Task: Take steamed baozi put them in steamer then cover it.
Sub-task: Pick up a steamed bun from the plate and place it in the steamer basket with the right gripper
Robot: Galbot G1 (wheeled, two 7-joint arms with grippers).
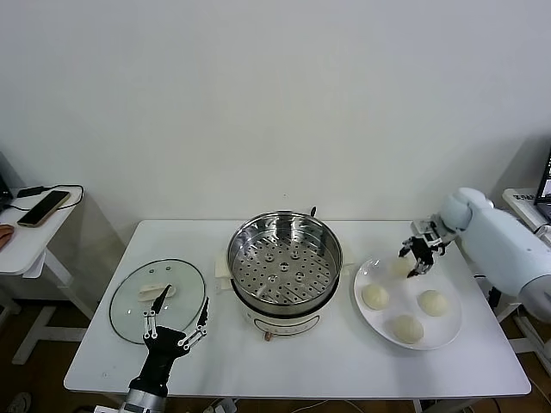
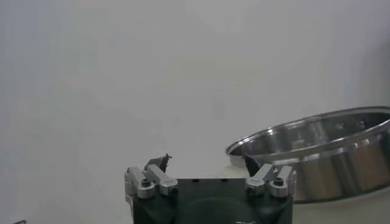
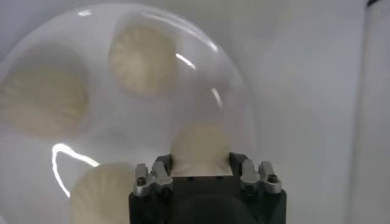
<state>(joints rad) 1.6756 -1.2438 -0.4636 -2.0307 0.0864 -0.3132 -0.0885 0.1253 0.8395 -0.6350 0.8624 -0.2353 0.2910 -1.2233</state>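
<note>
White surface (image 1: 344, 361) carries everything. Nearest, the left hand (image 1: 176, 331) hovers with fingers spread wide and empty, over the near edge of the one glass cover (image 1: 138, 305) lying flat. One steel steamer (image 1: 285, 262) stands at centre, uncovered and holding nothing. On the one white plate (image 1: 448, 331) sit four steamed baozi (image 1: 375, 297); farthest, the right hand (image 1: 417, 258) reaches down with its fingers around the rear bun (image 3: 201, 149).

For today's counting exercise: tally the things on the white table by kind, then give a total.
Baozi: 4
Plate: 1
Steamer: 1
Cover: 1
Total: 7
</note>
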